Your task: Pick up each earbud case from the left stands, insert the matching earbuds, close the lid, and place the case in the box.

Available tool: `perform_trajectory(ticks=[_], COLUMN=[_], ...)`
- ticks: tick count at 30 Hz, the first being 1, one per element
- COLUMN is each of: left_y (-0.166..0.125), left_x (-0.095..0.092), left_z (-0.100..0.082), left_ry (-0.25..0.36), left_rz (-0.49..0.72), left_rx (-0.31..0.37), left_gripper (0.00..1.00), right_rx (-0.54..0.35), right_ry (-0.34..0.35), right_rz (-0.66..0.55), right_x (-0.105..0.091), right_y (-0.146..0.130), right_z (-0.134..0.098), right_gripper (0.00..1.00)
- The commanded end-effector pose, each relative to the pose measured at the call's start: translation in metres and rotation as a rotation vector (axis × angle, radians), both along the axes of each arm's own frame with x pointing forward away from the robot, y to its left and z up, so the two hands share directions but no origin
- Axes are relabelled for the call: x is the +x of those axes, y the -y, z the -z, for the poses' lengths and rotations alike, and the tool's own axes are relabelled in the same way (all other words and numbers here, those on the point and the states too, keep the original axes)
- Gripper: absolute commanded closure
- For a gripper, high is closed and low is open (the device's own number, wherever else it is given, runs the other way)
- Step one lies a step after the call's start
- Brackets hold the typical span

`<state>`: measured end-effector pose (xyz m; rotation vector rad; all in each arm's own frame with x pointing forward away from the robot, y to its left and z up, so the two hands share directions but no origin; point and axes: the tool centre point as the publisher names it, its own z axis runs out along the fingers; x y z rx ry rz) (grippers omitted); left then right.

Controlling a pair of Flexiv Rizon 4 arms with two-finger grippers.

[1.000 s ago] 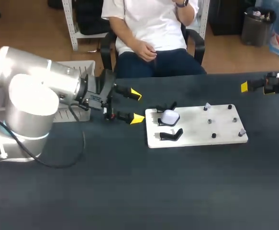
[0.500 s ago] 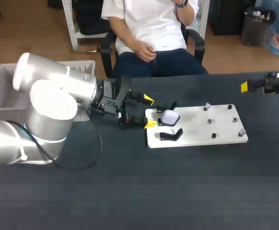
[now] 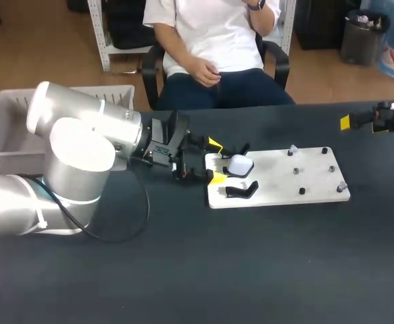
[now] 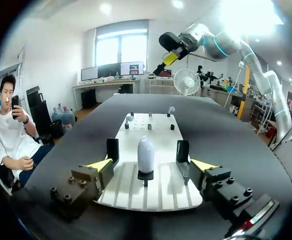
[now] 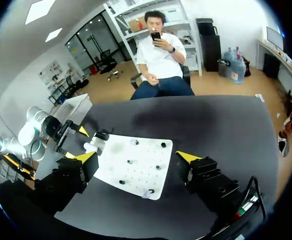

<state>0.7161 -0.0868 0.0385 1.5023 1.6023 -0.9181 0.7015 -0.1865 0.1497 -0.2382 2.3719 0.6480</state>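
Black stand [image 4: 145, 176] shows only partly beneath the white case [image 4: 146, 152].

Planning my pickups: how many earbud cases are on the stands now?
1. The white case sits on the middle stand of the white board, just ahead of the left gripper. The two side stands are empty; none looks hidden.

Box [image 3: 7, 128] at 9 o'clock was partly hidden behind left arm [image 3: 82, 145]; pieces [image 3: 292, 150] on board [image 3: 278, 185] were too small to identify.
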Motion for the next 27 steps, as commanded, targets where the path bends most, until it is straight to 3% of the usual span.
perform_trajectory(ticks=[1,20,27], left_y=[0.011,0.026,0.031], left_x=[0.007,0.007,0.009], left_z=[0.006,0.019,0.020], left_ry=[-0.009,-0.036,-0.042], left_rz=[0.012,0.020,0.030], left_rx=[0.009,0.015,0.006], left_gripper=[0.00,0.00,0.06], right_rx=[0.000,0.000,0.000], right_ry=[0.000,0.000,0.000], right_rz=[0.001,0.001,0.001], right_x=[0.000,0.000,0.000], right_y=[0.000,0.000,0.000], right_z=[0.000,0.000,0.000], right_gripper=[0.00,0.00,0.00])
